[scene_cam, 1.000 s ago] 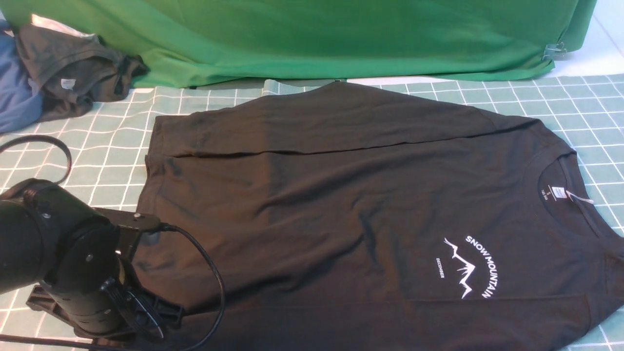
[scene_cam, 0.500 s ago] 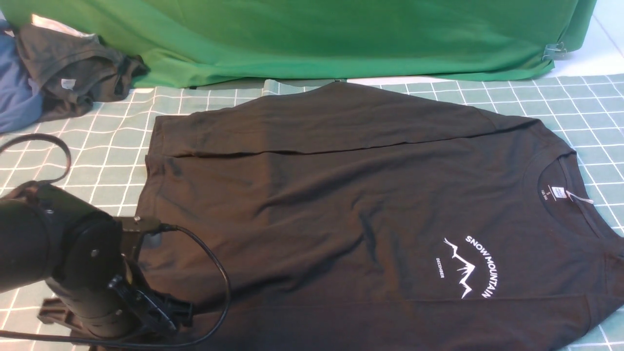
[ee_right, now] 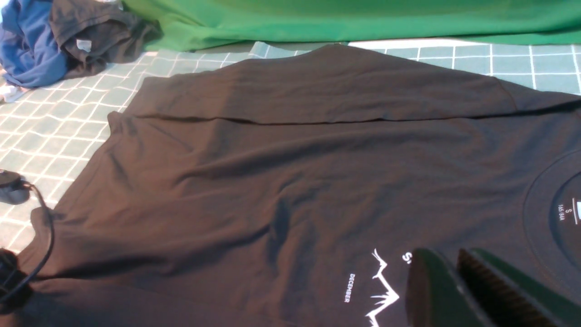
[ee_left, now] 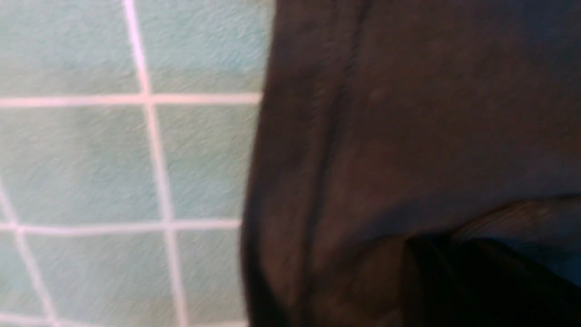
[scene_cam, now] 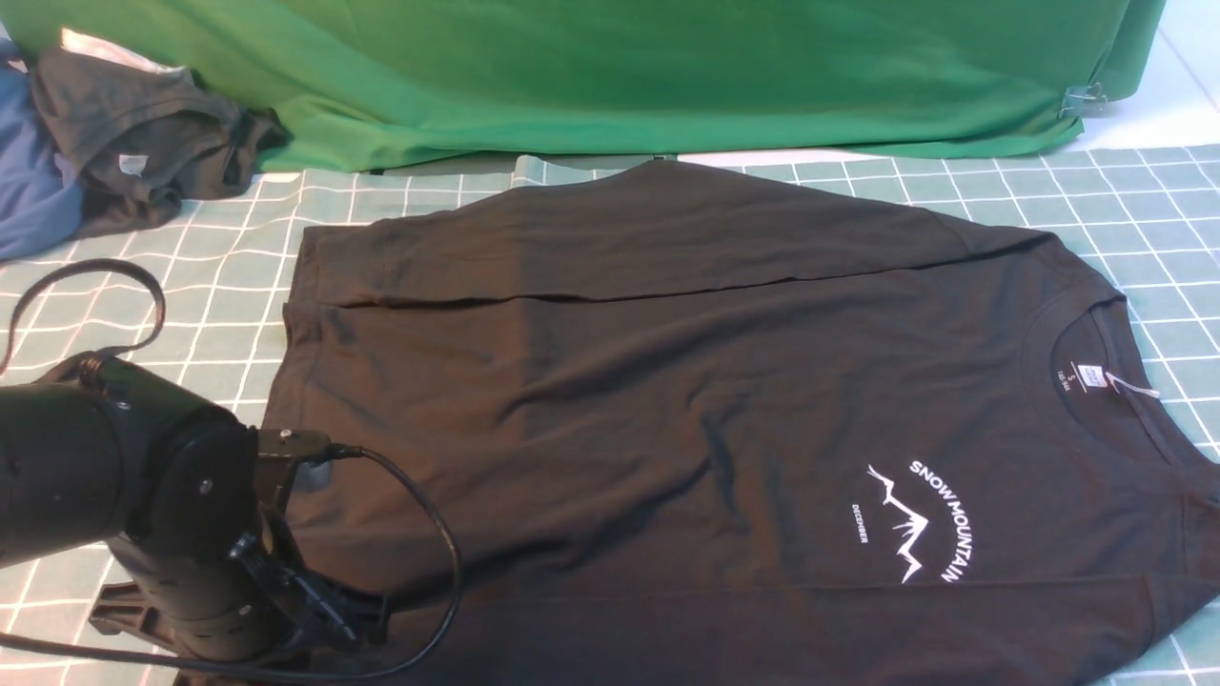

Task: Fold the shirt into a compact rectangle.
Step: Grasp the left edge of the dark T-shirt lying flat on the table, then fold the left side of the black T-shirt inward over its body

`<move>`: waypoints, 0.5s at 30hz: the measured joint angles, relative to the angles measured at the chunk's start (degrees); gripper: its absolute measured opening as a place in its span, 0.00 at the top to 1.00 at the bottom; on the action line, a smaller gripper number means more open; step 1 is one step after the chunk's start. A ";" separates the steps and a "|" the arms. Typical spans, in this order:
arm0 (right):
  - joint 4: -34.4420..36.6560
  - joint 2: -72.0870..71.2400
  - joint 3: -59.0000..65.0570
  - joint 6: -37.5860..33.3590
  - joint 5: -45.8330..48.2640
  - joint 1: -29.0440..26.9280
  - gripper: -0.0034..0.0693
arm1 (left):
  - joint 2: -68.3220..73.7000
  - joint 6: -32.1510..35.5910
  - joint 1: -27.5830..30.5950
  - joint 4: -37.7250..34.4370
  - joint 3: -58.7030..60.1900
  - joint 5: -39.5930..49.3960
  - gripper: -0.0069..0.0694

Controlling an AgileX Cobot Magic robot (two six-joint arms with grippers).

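Note:
The black shirt [scene_cam: 667, 400] lies spread flat, neck with white label [scene_cam: 1094, 376] to the right and hem to the left. Its far sleeve is folded in along the back edge, and the white mountain print [scene_cam: 915, 519] faces up. My left arm [scene_cam: 181, 514] sits low over the hem's near left corner, its gripper hidden under the wrist. The blurred left wrist view shows the hem edge [ee_left: 268, 181] and one dark finger [ee_left: 458, 281] against the cloth; no grip can be made out. My right gripper [ee_right: 442, 255] hovers out of the front view, jaws together and empty.
A bright green cloth [scene_cam: 620, 76] hangs along the back, with a clip [scene_cam: 1085, 98] at its right. A crumpled dark grey-brown garment [scene_cam: 143, 133] and a blue one [scene_cam: 29, 191] lie at the far left. A checked table cover [scene_cam: 210, 286] lies under everything. A black cable [scene_cam: 429, 534] loops off the left wrist.
My left arm has slid a little to the right and nearer along the hem corner, and its cable loop has shifted with it. The shirt lies as before.

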 joint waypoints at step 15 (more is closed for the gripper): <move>0.06 0.00 0.00 -0.07 0.14 0.00 0.84 | -20.09 2.59 0.00 -4.07 -6.73 8.72 0.90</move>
